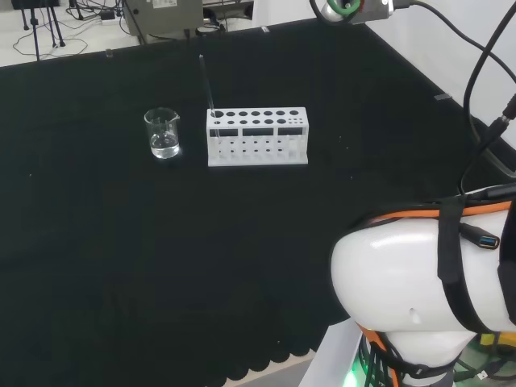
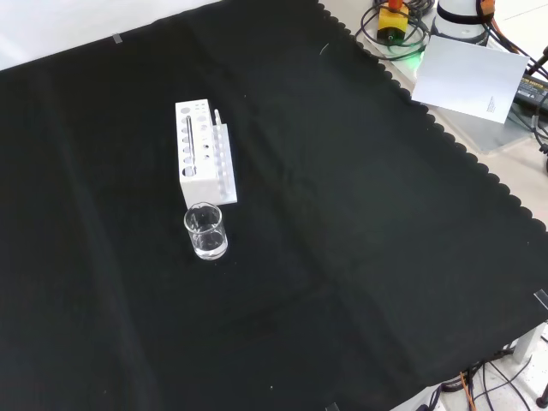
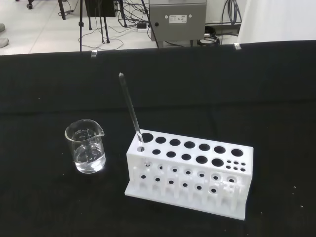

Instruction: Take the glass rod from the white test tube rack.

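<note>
The glass rod [image 3: 130, 111] leans in an end hole of the white test tube rack [image 3: 190, 173] on the counter [image 1: 121, 242], its upper part free to grasp. A small beaker [image 3: 86, 146] stands just beside. Whether the hand is clenched, I cannot tell.

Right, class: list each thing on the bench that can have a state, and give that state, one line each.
Glass rod: standing tilted in an end hole of the rack, not yet taken.
Rack: upright on the cloth, other holes empty.
Beaker: upright beside the rack, a little clear liquid at the bottom.
</note>
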You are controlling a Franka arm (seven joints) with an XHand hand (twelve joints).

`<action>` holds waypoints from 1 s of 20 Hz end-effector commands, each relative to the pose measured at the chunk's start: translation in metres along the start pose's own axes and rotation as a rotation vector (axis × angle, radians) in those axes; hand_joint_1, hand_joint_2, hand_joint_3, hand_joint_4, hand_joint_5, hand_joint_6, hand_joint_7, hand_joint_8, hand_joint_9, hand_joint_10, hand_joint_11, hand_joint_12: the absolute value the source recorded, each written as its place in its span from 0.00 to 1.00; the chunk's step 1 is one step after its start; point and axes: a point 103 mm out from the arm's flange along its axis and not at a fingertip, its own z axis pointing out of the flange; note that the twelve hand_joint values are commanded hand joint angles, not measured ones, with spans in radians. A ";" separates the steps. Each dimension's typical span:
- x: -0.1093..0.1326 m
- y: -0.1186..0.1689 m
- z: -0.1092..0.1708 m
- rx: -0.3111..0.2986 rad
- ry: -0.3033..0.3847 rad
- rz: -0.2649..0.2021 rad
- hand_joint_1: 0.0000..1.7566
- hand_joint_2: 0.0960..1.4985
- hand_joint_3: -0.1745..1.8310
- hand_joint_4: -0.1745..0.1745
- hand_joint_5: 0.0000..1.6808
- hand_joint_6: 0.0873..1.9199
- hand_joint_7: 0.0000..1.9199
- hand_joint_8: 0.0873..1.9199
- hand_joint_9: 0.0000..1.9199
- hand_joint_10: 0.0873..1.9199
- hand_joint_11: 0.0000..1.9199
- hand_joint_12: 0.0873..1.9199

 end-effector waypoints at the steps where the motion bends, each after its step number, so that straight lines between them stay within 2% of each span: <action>1: 0.000 0.000 -0.001 -0.012 -0.006 -0.001 0.47 0.59 0.23 0.07 0.14 0.00 0.11 0.29 0.19 0.26 0.13 0.40; 2: 0.000 0.000 -0.001 -0.013 -0.005 0.000 0.44 0.57 0.27 0.08 0.08 0.00 0.05 0.26 0.09 0.29 0.06 0.38; 3: 0.000 0.001 -0.002 -0.015 -0.005 0.000 0.42 0.55 0.29 0.09 0.05 0.00 0.02 0.24 0.04 0.31 0.03 0.38; 5: 0.000 0.001 -0.001 -0.018 -0.011 0.003 0.41 0.54 0.30 0.09 0.03 0.00 0.00 0.23 0.01 0.32 0.01 0.37; 11: -0.005 0.010 -0.008 -0.027 -0.013 0.002 0.41 0.53 0.32 0.09 0.02 0.00 0.00 0.24 0.00 0.34 0.00 0.38; 16: -0.001 0.024 -0.017 -0.043 -0.019 -0.003 0.41 0.50 0.36 0.09 0.03 0.00 0.00 0.35 0.05 0.41 0.00 0.55; 20: 0.007 0.037 -0.018 -0.041 -0.021 -0.022 0.40 0.49 0.38 0.09 0.04 0.00 0.02 0.40 0.08 0.43 0.00 0.61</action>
